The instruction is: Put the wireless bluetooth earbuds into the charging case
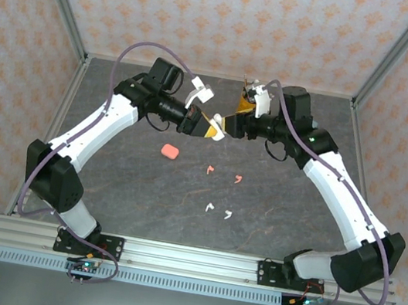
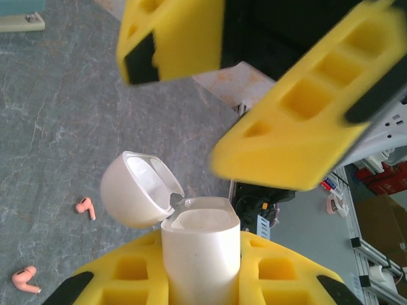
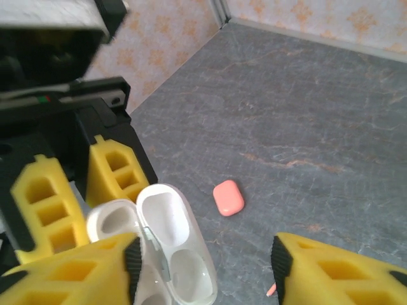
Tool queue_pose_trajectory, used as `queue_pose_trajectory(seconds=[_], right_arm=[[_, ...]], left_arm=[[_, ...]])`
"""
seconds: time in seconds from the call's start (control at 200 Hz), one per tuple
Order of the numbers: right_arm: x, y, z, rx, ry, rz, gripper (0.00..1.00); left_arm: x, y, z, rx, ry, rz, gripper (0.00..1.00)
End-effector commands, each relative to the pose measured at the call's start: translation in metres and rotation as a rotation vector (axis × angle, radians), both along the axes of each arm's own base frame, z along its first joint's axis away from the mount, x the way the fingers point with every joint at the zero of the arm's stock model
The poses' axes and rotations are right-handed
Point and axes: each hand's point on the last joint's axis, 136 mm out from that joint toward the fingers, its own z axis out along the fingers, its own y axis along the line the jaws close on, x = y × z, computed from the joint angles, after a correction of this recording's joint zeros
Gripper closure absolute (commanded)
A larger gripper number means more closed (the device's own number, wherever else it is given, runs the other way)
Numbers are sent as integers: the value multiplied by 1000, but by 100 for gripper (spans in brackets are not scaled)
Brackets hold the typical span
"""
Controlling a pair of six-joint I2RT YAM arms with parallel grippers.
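A white charging case (image 2: pixel 202 251) stands upright between the yellow fingers of my left gripper (image 2: pixel 200 274), which is shut on its body. Its lid (image 2: pixel 135 190) hangs open to the left and both wells (image 3: pixel 166 219) look empty. My right gripper (image 3: pixel 203 270) is open just beside the case, one finger (image 3: pixel 70 270) next to the lid, the other finger (image 3: pixel 340 273) well apart. Both grippers (image 1: pixel 210 128) (image 1: pixel 224 124) meet above the table's far middle. Two pink earbuds (image 1: pixel 210 170) (image 1: pixel 238 179) and two white earbuds (image 1: pixel 210 208) (image 1: pixel 228 214) lie on the table.
A shut salmon-pink case (image 1: pixel 169 151) lies on the grey table (image 1: pixel 272 211), left of the earbuds. Frame posts and patterned walls close in the back and sides. A rail runs along the near edge (image 1: pixel 186 258).
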Motion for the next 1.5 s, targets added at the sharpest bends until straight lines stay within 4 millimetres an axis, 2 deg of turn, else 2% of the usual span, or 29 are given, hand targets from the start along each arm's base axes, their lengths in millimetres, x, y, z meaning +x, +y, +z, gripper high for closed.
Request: queue_pose_trajectory(seconds=[0.0, 0.09, 0.205, 0.28, 0.35, 0.365, 0.405, 0.576, 0.751, 0.991, 1.256, 1.496], right_arm=[[-1, -14, 38, 40, -77, -100, 35], [4, -30, 39, 37, -42, -219, 32], [6, -50, 25, 19, 47, -368, 32], [3, -63, 9, 7, 111, -453, 32], [-2, -70, -14, -10, 182, -501, 32], [-6, -74, -12, 2, 181, -515, 32], [-10, -79, -22, 1, 212, -546, 32], [-29, -84, -68, 8, 360, -590, 32], [-44, -92, -111, -2, 475, -654, 33], [-64, -84, -150, -38, 558, -672, 35], [-75, -65, -166, -105, 558, -692, 35], [-79, -59, -185, -139, 584, -815, 37]], left_arm=[[0, 2, 9, -9, -65, 27, 100], [8, 7, 3, 24, -100, 100, 100], [15, 15, -2, 45, -166, 187, 100], [21, 21, -5, 49, -214, 247, 100], [29, 28, -10, 65, -277, 332, 100], [30, 30, -11, 63, -295, 345, 100], [33, 35, -13, 65, -352, 396, 100], [43, 60, -16, 77, -606, 624, 100], [44, 71, -29, 135, -705, 744, 100], [37, 77, -31, 28, -805, 882, 100], [27, 80, -34, -70, -885, 904, 100], [10, 76, -21, -140, -977, 843, 100]])
